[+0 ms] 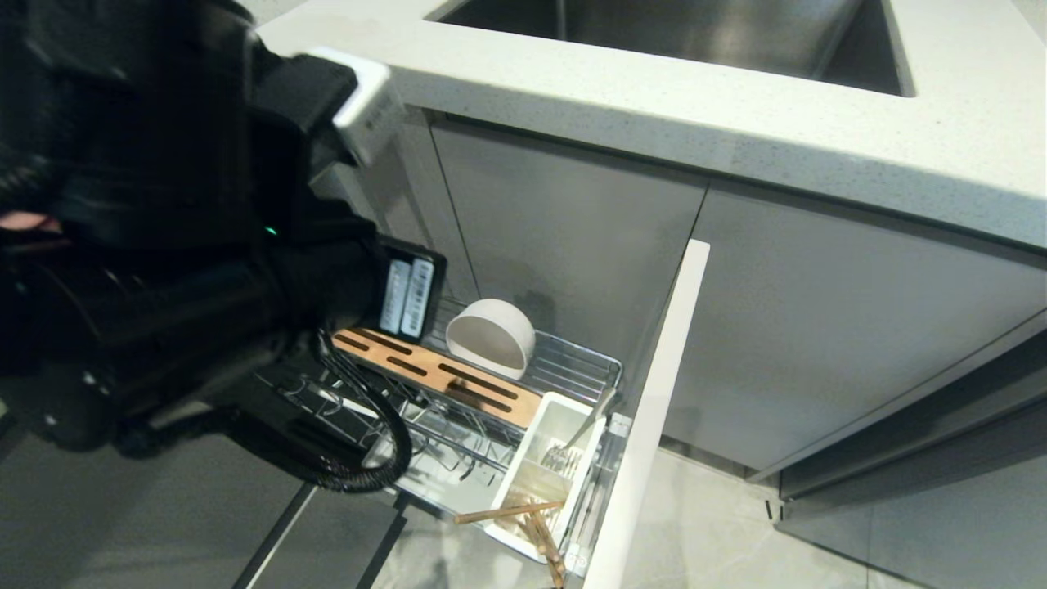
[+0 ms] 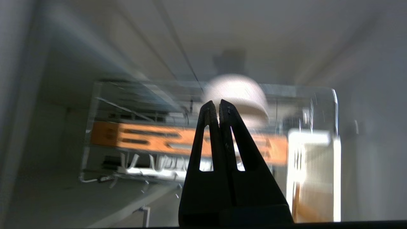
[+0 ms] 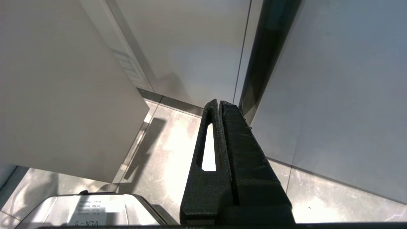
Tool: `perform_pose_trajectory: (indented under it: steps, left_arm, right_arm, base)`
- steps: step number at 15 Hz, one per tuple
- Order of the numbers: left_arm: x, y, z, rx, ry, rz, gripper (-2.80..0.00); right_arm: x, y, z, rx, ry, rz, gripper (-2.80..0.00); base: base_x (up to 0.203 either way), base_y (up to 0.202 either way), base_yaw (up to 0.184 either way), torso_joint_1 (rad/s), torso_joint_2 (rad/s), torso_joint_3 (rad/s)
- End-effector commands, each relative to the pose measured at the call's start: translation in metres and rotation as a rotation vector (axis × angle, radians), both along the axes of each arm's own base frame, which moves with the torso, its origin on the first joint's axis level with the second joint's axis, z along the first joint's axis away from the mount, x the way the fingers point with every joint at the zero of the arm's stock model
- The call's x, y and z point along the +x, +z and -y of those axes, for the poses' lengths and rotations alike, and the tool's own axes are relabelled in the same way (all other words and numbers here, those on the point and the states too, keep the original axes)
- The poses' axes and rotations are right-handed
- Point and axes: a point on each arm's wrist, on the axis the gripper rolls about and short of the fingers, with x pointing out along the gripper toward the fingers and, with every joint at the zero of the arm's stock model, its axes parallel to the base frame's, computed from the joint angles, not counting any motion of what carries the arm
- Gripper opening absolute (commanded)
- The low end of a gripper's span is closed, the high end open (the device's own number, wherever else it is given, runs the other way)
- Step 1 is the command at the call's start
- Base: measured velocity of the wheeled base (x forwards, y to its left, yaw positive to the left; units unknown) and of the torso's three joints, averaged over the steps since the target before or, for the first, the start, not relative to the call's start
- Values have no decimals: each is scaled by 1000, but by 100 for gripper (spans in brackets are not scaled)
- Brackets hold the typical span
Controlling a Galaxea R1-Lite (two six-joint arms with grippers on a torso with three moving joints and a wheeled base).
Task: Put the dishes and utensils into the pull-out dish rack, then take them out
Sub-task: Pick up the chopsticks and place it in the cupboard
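The pull-out dish rack (image 1: 590, 353) stands drawn out of the cabinet, with its wooden strip (image 1: 442, 376) and white caddy (image 1: 546, 421). A white bowl (image 1: 491, 335) lies on its side at the back of the basket. Wooden chopsticks (image 1: 532, 517) sit in the caddy, and a silver spoon handle (image 1: 590, 419) leans there too. The plate is mostly out of view behind my left arm. My left arm (image 1: 164, 270) hangs over the rack's left half and hides it. In the left wrist view my left gripper (image 2: 219, 106) is shut and empty, pointing toward the bowl (image 2: 244, 92) above the strip (image 2: 143, 138). My right gripper (image 3: 219, 103) is shut and parked over the floor.
The rack's front panel (image 1: 654, 409) juts out on the right of the basket. Above are the white countertop (image 1: 736, 106) and the steel sink (image 1: 671, 33). Grey cabinet doors (image 1: 818, 343) run to the right. My base (image 3: 95, 206) shows by the floor tiles.
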Motion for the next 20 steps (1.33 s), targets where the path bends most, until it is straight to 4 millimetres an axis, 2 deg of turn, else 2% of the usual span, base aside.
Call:
perform_pose_trajectory:
  steps: [1,5,8,13,15,18,20]
  left_arm:
    - [-5,29,-25,-112,53,71,-280]
    - [-26,83,-73,-368,138,215,-280]
    - [-34,102,-105,-442,222,300,-280]
    - [-46,115,-148,-459,425,417,-280]
    - [-60,118,-169,-439,526,466,-280]
    - [-77,114,-183,-411,586,395,-280]
    - [-81,113,-187,-419,594,303,-280]
  right_arm:
    - [0,0,0,0,0,0,-280]
    - [0,0,0,0,0,0,-280]
    - [0,0,0,0,1,0,-280]
    - [0,0,0,0,0,0,-280]
    - [0,0,0,0,0,0,-280]
    - [0,0,0,0,1,0,-280]
    - [0,0,0,0,1,0,-280]
  base:
    - [0,0,0,0,0,0]
    - [0,0,0,0,0,0]
    - [0,0,0,0,0,0]
    - [0,0,0,0,0,0]
    - [0,0,0,0,0,0]
    - [0,0,0,0,0,0]
    - [0,0,0,0,0,0]
